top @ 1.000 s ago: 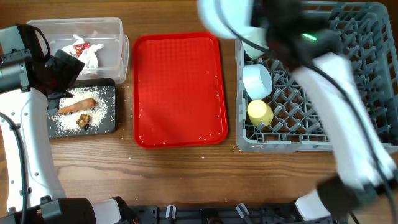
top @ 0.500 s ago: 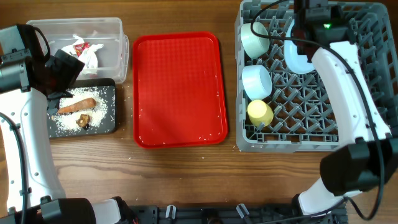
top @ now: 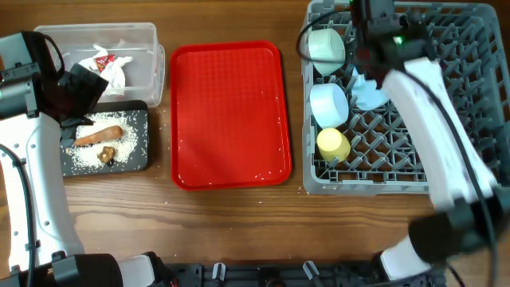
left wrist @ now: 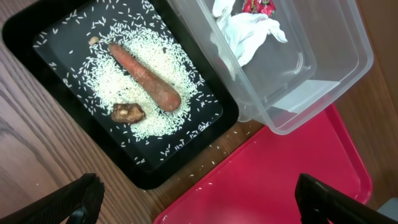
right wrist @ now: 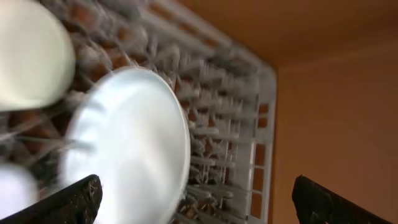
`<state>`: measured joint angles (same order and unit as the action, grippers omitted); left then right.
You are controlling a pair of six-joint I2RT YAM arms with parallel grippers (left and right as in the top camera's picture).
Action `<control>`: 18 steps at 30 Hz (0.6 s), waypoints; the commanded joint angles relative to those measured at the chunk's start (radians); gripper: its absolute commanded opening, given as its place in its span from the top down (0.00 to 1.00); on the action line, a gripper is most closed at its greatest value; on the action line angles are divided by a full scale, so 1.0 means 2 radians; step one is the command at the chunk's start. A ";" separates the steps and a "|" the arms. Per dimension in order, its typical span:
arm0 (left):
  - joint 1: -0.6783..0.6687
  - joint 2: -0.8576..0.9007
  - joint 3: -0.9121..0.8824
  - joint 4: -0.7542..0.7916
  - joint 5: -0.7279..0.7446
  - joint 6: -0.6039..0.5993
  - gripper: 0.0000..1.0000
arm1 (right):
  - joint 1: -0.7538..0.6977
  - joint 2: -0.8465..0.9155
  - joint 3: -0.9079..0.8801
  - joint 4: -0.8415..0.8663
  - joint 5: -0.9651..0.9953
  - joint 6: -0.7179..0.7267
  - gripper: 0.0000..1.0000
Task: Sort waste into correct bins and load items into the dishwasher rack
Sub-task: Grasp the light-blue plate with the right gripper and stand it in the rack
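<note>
Seemingly the release step: pale blue round plate (right wrist: 124, 146) leaning in the dishwasher rack (right wrist: 249, 124).
Right gripper (right wrist: 199, 198) jaws stand wide apart, empty; left gripper (left wrist: 199, 200) likewise, idle. Lift straight up, clear of the pegs. Blur and the arm hide whether the plate sits between pegs.

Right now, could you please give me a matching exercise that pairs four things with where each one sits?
Things:
1. crumpled napkin
2. sausage-like piece
3. yellow cup
4. red tray

Places:
A. in the dishwasher rack
B. directly on the table
C. in the black tray
D. in the clear tub

Pairs: 1-D; 2-C; 3-A; 4-B
</note>
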<state>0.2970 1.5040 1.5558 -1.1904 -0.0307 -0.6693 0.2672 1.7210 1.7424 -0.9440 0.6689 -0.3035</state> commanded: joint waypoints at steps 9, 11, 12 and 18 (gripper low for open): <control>0.003 0.001 0.001 0.000 0.000 0.007 0.00 | 0.084 -0.231 0.013 -0.091 -0.212 0.134 0.00; 0.003 0.001 0.001 0.000 0.000 0.007 0.00 | 0.057 -0.240 -0.038 0.005 -0.229 0.177 0.00; 0.003 0.001 0.001 0.000 0.000 0.007 0.00 | 0.035 -0.255 -0.084 0.077 -0.265 0.169 0.00; 0.003 0.001 0.001 0.000 0.000 0.007 0.00 | -0.105 -0.494 -0.525 0.431 -0.425 0.152 0.00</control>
<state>0.2970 1.5055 1.5558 -1.1904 -0.0280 -0.6689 0.1028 0.9134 0.9047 -0.1715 -0.0860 -0.0181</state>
